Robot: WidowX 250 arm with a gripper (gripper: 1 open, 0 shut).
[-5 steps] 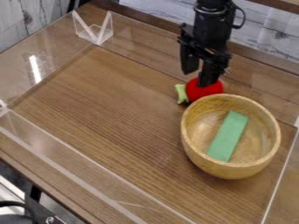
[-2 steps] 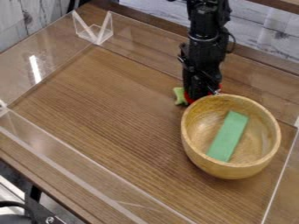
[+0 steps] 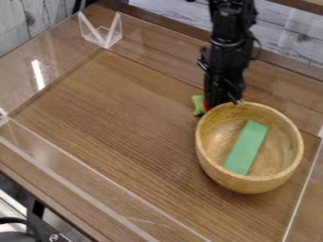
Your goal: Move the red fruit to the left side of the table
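Observation:
The red fruit (image 3: 198, 104) lies on the table (image 3: 113, 113) just behind the wooden bowl's far-left rim. Only its light green leafy stub and slivers of its red body show; the rest is hidden behind the fingers. My black gripper (image 3: 224, 97) points straight down over it, its fingers drawn together low at the tabletop and shut on the fruit. The arm rises out of the top of the camera view.
A round light wooden bowl (image 3: 202, 144) stands at the right, right beside the gripper, with a flat green block (image 3: 247, 146) lying in it. Low clear acrylic walls (image 3: 51, 161) edge the table. A clear angled stand (image 3: 98, 33) sits at the back left.
The gripper sank onto the red fruit and shifted slightly right, and its fingers went from spread to shut. The fruit's red body, plain a second ago, is now mostly covered.

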